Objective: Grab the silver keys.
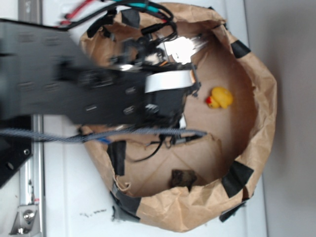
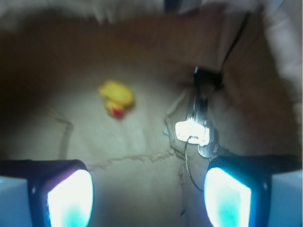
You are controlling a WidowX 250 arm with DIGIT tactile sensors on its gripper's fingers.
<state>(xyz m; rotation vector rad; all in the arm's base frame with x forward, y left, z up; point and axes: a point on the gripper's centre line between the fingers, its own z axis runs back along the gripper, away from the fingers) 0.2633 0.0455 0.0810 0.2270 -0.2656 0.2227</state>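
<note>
Two glowing fingertips [image 2: 71, 198] of the gripper [image 2: 149, 198] stand wide apart, grasping nothing, above the brown paper bowl [image 1: 256, 148], with the yellow rubber duck [image 2: 117, 98] at left and the silver keys [image 2: 196, 125] just beyond the right-hand fingertip.

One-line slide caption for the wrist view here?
Open gripper above the paper-lined floor, silver keys just ahead of one finger, yellow rubber duck farther off.
</note>
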